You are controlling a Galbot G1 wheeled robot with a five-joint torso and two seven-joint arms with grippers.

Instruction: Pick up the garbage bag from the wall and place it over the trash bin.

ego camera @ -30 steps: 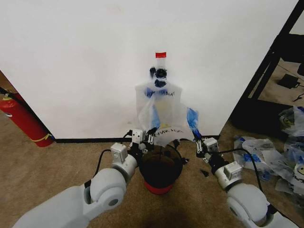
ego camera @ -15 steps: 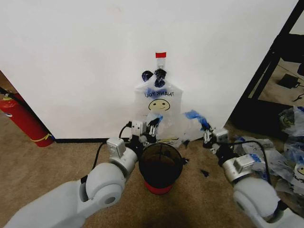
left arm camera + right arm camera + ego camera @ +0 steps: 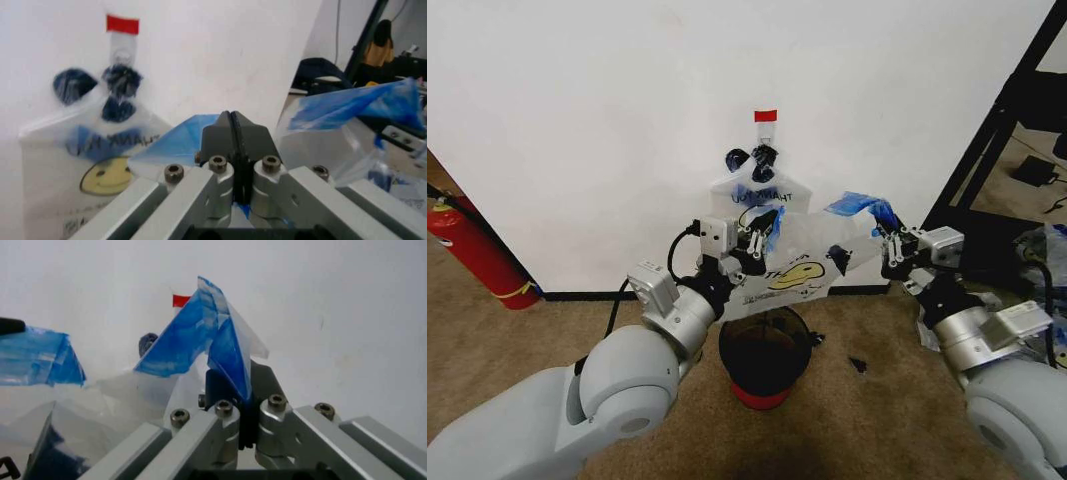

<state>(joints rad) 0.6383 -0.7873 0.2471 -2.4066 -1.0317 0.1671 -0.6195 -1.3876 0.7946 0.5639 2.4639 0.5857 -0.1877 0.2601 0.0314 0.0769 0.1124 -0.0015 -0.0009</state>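
Note:
The garbage bag [image 3: 805,262], thin whitish plastic with a yellow smiley, is stretched open between both grippers just above the trash bin [image 3: 765,348], a black mesh bin with a red base. My left gripper [image 3: 753,238] is shut on one blue-taped handle [image 3: 175,143]. My right gripper [image 3: 893,248] is shut on the other blue-taped handle [image 3: 863,206], held out to the right. In the right wrist view the blue handle [image 3: 212,340] stands up from the shut right gripper [image 3: 243,386]. In the left wrist view the left gripper [image 3: 233,134] pinches its handle.
A second smiley bag [image 3: 761,192] hangs on the white wall from a clear hook under red tape [image 3: 766,116]. A red fire extinguisher [image 3: 475,250] leans at the left. A black shelf frame [image 3: 993,130] and a pile of bags [image 3: 1045,300] lie to the right.
Both grippers have risen from beside the bin's rim. The right one swung out to the right, and the bag came up, spread wide between them above the bin.

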